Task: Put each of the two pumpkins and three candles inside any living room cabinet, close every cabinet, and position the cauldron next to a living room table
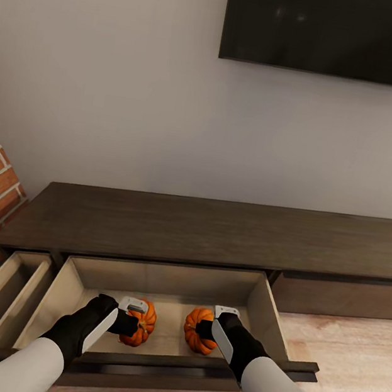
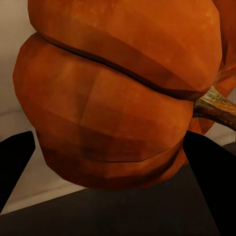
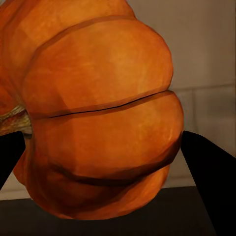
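left tool: the left tool (image 1: 130,320) held the left pumpkin (image 1: 141,323), a black finger (image 2: 14,162) on each side.
right tool: the right tool (image 1: 206,330) held the right pumpkin (image 1: 198,329) the same way, fingers (image 3: 209,172) by its sides.
pumpkins: both were low inside the open drawer (image 1: 265,316) of the cabinet (image 1: 215,231), near each other but apart.
other drawer: one more drawer (image 1: 11,292) stood open beside it.
wall: a black tv (image 1: 338,31) hung above.

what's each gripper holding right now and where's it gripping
Each holds a pumpkin over the open cabinet drawer: the left gripper clamps the left pumpkin across its ribbed sides, the right gripper the right pumpkin likewise.
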